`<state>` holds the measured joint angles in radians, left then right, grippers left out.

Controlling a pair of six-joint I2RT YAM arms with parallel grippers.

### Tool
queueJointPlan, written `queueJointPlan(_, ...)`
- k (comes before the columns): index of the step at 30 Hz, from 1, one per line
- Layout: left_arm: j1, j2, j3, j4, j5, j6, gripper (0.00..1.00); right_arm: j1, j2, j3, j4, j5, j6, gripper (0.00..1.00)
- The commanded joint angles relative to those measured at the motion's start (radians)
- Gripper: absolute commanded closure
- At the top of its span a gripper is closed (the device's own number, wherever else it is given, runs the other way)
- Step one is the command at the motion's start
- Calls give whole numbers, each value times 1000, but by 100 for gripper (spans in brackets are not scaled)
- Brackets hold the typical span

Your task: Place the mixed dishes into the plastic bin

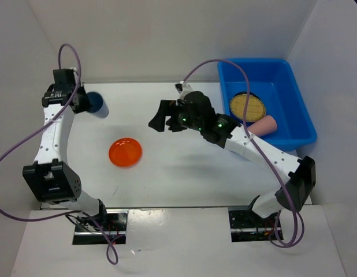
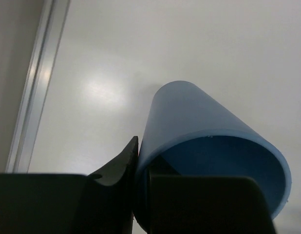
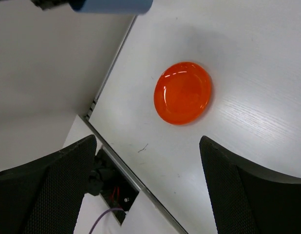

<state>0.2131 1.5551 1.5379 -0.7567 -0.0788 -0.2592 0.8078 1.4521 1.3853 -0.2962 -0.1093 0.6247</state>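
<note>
The plastic bin (image 1: 276, 92) at the upper right of the top view already holds a tan woven plate (image 1: 247, 107) and a pink cup (image 1: 263, 125). Two dishes remain outside it. The orange plate (image 1: 125, 152) lies on the table left of centre, and the blue cup (image 1: 97, 105) is at the upper left. The left gripper (image 1: 86, 103) pinches the blue cup's wall, while the right gripper (image 1: 161, 117) hovers spread wide and empty. The job looks roughly half done.

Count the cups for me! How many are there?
2. The blue cup is pinched in the left gripper; the pink cup lies in the blue bin. More may be hidden.
</note>
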Motion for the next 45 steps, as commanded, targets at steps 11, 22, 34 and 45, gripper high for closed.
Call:
queueJointPlan(11,-415,-6,91,-69,-62,-14,100,180,283,367,-121,447,27,42)
queueJointPlan(22,-506,3,91,-78,-62,-41,100,180,383,462,-173,606,72,50)
queueJointPlan(34,-506,-26,80,-78,-26,-41,100,116,464,497,-192,629,104,83)
queueJointPlan(45,-482,-44,80,17,180,-55,23,71,462,538,-245,623,113,100)
